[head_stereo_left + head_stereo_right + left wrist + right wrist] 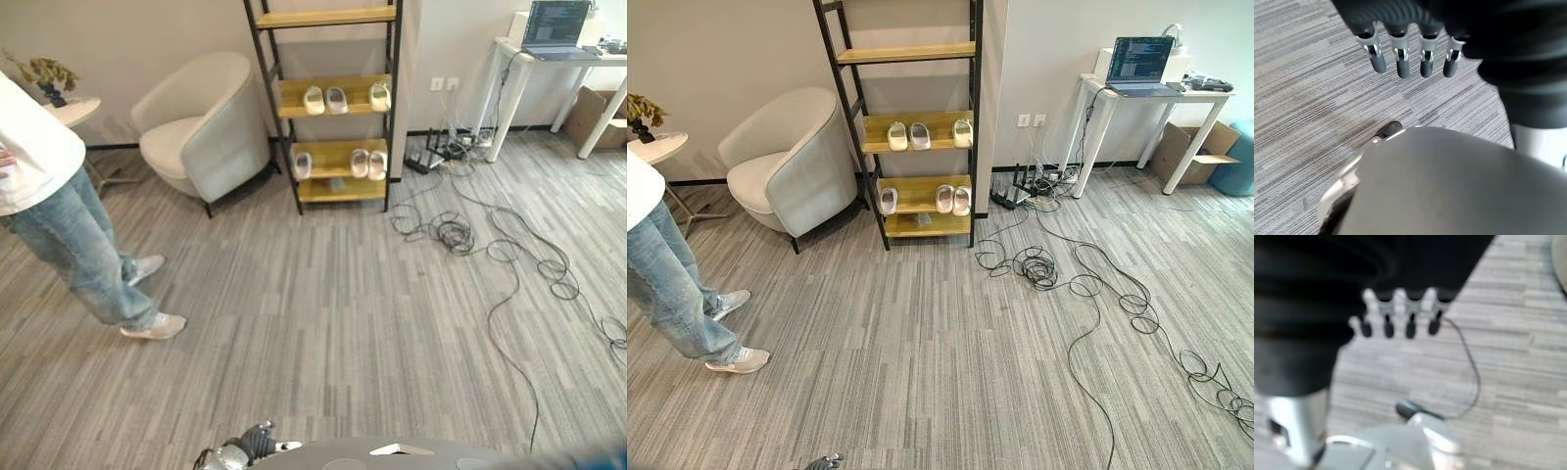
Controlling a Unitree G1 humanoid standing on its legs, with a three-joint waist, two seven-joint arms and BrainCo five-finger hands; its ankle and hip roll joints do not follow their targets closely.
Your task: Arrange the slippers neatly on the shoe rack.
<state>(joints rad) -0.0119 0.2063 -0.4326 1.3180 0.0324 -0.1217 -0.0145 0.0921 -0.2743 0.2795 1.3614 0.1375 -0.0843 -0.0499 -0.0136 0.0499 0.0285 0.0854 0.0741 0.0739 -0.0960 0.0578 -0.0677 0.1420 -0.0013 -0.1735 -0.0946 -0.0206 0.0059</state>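
In the left eye view, the left hand (257, 443) sits low at the near edge, well apart from the shoe rack (331, 103) far ahead by the wall. Slippers (324, 100) rest on its middle shelf and lower slippers (368, 164) one shelf below. A person (59, 196) stands far out to the hand's left, beside an armchair (196, 127).

In the left wrist view, the left hand's fingers (1400, 61) hang straight and apart over the floor (1308, 98), holding nothing.

In the right wrist view, the right hand (1400, 308) hangs with fingers loose, empty.
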